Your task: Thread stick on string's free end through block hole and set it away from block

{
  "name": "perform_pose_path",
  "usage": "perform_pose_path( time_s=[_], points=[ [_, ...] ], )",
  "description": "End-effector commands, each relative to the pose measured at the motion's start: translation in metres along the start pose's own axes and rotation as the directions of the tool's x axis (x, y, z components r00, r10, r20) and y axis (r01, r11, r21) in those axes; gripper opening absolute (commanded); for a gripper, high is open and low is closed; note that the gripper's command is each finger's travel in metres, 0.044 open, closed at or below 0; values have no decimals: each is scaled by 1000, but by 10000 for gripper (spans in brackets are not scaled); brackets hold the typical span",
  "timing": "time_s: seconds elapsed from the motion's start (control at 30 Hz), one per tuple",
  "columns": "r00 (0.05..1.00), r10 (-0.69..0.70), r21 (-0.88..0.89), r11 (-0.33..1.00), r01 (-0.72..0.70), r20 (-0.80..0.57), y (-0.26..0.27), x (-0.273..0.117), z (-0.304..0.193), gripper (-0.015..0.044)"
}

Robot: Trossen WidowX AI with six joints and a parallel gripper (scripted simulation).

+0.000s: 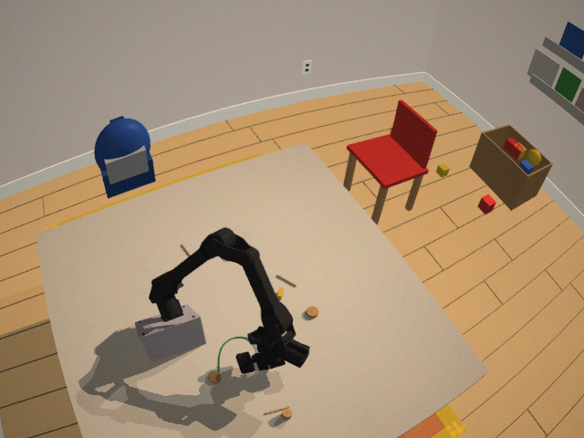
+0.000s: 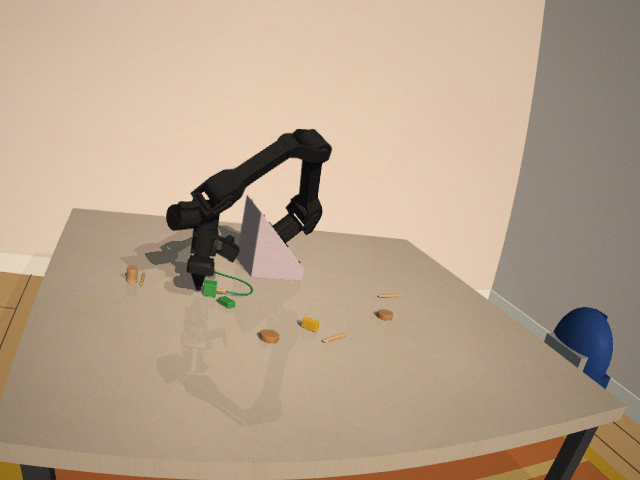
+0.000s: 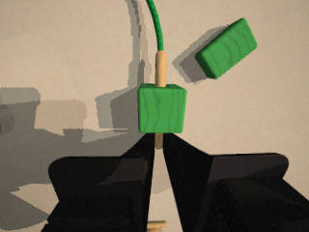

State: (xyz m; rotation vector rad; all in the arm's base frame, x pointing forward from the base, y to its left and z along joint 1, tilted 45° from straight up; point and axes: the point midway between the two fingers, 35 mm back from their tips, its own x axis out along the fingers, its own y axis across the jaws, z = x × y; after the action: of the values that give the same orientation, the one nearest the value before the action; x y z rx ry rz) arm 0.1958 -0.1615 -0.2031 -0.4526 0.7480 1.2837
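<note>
The green block (image 2: pixel 209 288) (image 3: pixel 162 109) with the hole sits on the table. The wooden stick (image 3: pixel 160 68) (image 2: pixel 221 290) runs through it: its string end sticks out on the far side in the wrist view, its tip on the near side. My gripper (image 3: pixel 157 133) (image 2: pixel 198 288) is low at the table, shut on the stick's tip close against the block. The green string (image 1: pixel 221 350) (image 2: pixel 250 287) (image 3: pixel 155 21) curves from the stick to the round wooden button (image 1: pixel 214 376). In the top view the arm hides the block and stick.
A second green block (image 2: pixel 225 301) (image 3: pixel 226 48) lies close by. A wooden cylinder (image 1: pixel 286 413) (image 2: pixel 132 274) stands beside a loose stick (image 1: pixel 276 410) (image 2: pixel 142 279). Farther off are a yellow block (image 1: pixel 280 293) (image 2: pixel 310 324), wooden discs (image 2: pixel 269 336) and more sticks (image 2: pixel 334 337). The arm's base is on a lilac wedge (image 1: pixel 176 334).
</note>
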Motion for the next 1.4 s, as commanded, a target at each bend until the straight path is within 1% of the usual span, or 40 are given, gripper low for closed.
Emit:
perform_pose_path(
  time_s=[0.0,1.37],
  points=[
    [1000,-2,3,1000,2,24,0,0,-1,0],
    [999,34,0,999,-34,38,0,2,8,0]
  ],
)
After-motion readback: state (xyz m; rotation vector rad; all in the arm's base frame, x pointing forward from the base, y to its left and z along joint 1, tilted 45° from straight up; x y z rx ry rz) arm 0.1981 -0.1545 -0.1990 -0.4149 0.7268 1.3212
